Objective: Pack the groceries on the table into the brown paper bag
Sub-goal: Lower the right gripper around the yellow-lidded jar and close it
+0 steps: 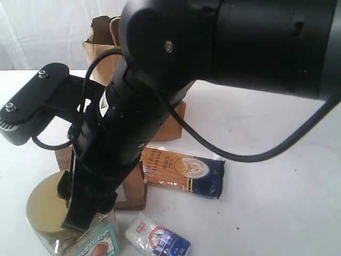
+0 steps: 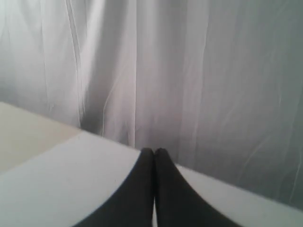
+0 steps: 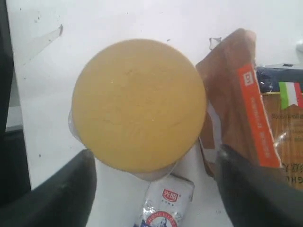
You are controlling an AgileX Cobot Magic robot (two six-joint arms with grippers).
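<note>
right gripper (image 3: pixel 156 152) spread wide astride the gold-lidded jar (image 3: pixel 138 101), left gripper (image 2: pixel 154 152) pressed fully together.

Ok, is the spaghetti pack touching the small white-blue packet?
Apart. The exterior view shows bare white table between the spaghetti pack and the small white-blue packet.

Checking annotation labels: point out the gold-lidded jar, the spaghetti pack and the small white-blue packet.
gold-lidded jar (image 3: pixel 138 105), right wrist view, centre of the lid.
spaghetti pack (image 1: pixel 184 170), exterior view, middle of its printed face.
small white-blue packet (image 1: pixel 157 239), exterior view, middle of its front.
</note>
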